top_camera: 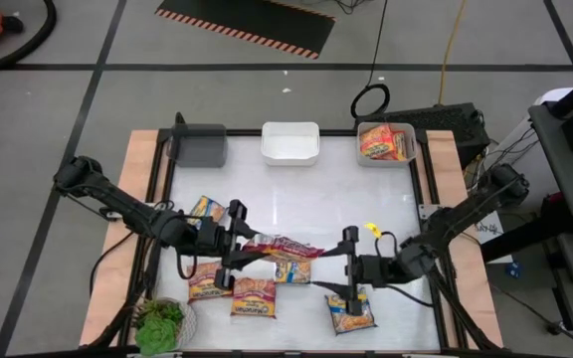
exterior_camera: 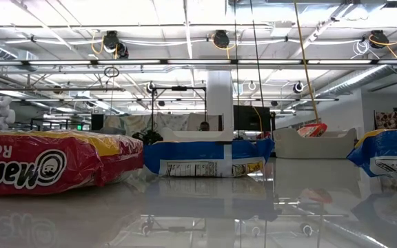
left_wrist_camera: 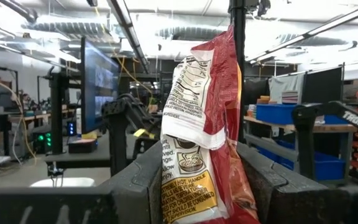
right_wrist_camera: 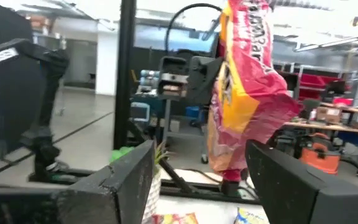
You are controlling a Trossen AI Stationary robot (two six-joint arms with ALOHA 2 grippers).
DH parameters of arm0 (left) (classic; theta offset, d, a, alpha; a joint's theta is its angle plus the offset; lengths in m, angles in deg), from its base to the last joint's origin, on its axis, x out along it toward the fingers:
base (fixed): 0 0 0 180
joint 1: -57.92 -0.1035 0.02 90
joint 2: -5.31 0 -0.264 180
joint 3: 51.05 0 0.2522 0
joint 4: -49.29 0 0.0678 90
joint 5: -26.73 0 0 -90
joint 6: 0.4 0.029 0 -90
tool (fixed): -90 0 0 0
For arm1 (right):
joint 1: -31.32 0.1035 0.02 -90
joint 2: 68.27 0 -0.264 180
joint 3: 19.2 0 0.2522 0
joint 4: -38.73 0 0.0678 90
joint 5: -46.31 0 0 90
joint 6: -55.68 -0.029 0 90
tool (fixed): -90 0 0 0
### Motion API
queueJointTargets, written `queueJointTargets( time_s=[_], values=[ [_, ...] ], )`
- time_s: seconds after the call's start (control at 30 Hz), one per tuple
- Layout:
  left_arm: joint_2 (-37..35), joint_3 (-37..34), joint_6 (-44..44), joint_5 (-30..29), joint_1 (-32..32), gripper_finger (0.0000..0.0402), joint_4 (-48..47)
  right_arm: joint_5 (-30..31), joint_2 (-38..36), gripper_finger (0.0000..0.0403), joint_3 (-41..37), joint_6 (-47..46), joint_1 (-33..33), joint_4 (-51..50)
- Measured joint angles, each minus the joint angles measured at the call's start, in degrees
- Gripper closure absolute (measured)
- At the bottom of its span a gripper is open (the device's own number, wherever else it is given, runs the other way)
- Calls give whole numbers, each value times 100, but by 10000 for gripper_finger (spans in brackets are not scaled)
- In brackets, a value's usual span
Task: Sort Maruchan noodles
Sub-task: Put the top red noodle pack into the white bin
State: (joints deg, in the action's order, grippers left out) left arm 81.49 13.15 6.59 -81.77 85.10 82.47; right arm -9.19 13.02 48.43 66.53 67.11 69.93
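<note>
Sorting barely begun: at least two packets binned, five left on table (top_camera: 366,199). Red packet (top_camera: 282,247) clamped by left gripper (top_camera: 235,244); right gripper (top_camera: 347,264) spread apart.

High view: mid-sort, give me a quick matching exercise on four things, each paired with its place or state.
Things:
1. red packet
2. white bin
3. plant
4. right gripper

Places or states:
A. open, facing the other gripper
B. clamped in the left gripper
C. back edge, centre
D. front-left corner

Pairs: 1-B, 2-C, 3-D, 4-A
</note>
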Motion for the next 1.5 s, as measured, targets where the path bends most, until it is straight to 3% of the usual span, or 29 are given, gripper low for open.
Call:
queueJointTargets(
  time_s=[0.3, 0.5, 0.77, 1.0, 1.23, 1.5],
  values=[
    [0, 0, 84, 27, 21, 259, -9, 7, 679, 157, 0, 460, -289, 1342],
    [7, -2, 181, 48, 234, 259, -59, 12, 753, 165, 0, 830, -272, 2002],
    [7, -2, 456, -68, 474, 259, -33, -46, 755, 167, 0, 891, -303, 2056],
    [2, -2, 443, -226, 495, 259, -216, -727, 753, 167, 0, 603, -472, 2037],
    [76, -2, 374, -263, 428, 259, -223, -759, 753, 169, 0, 439, -525, 2000],
    [262, -4, 204, -254, 203, 259, -214, -752, 748, 221, 0, 442, -525, 1990]
  ],
)
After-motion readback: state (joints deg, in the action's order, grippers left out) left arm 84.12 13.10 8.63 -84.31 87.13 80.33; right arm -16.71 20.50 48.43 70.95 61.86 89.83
